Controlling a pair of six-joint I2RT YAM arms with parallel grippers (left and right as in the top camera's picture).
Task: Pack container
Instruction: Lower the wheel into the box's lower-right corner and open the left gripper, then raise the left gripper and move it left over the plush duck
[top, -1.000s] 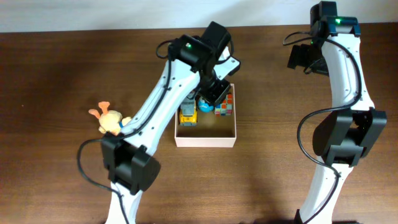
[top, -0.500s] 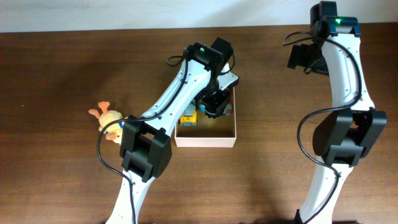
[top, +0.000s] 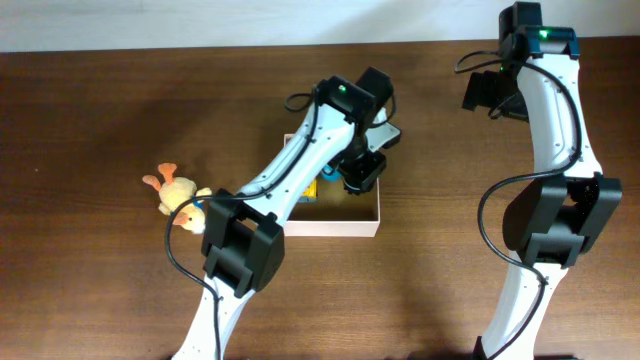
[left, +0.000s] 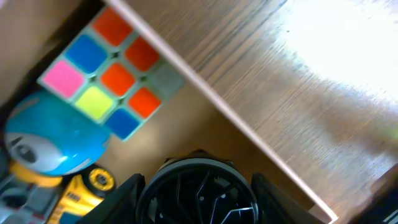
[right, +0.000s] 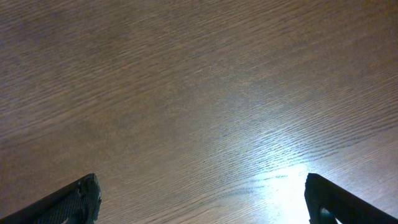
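We hold our left hand (top: 362, 172) clamped on a black round object (left: 196, 190) above the mid-desk container (top: 330, 228), at its 4 o'clock corner, likely the free spot. Our right hand (right: 202, 208) gapes wide, parked clear.

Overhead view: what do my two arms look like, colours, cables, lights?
Both the left arm and right arm have white curved links, black boxy joint housings, looping black cables and a small green light near the wrist. The right gripper's fingers are black.
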